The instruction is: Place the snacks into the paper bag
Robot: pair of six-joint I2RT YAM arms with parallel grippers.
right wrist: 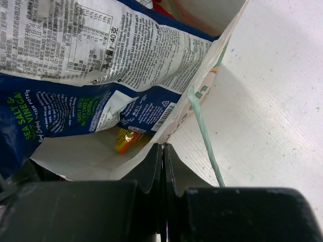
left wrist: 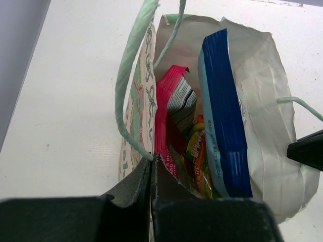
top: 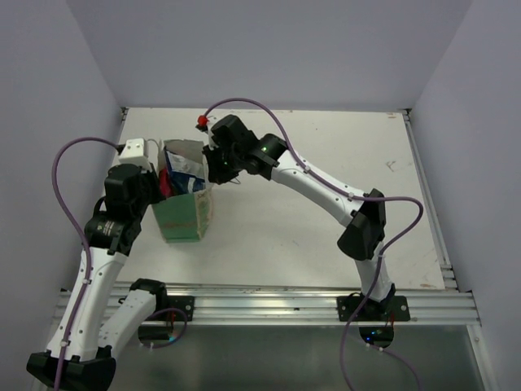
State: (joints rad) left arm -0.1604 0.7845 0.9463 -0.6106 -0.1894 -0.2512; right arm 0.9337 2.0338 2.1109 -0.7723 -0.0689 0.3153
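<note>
The mint-green paper bag (top: 183,216) stands upright at the left of the table, mouth open. A blue-and-white packet (top: 187,167) stands in it and sticks out of the top; it also shows in both wrist views (left wrist: 224,116) (right wrist: 101,60). A magenta packet (left wrist: 166,101) and an orange packet (left wrist: 197,146) lie deeper inside. My left gripper (left wrist: 151,162) is shut on the bag's left wall, beside a string handle (left wrist: 126,91). My right gripper (right wrist: 163,147) is shut on the bag's opposite rim (right wrist: 202,85).
The bag stands on a white table (top: 326,236) enclosed by pale walls on three sides. An aluminium rail (top: 269,305) runs along the near edge. The right arm (top: 326,183) reaches across the table's middle to the bag.
</note>
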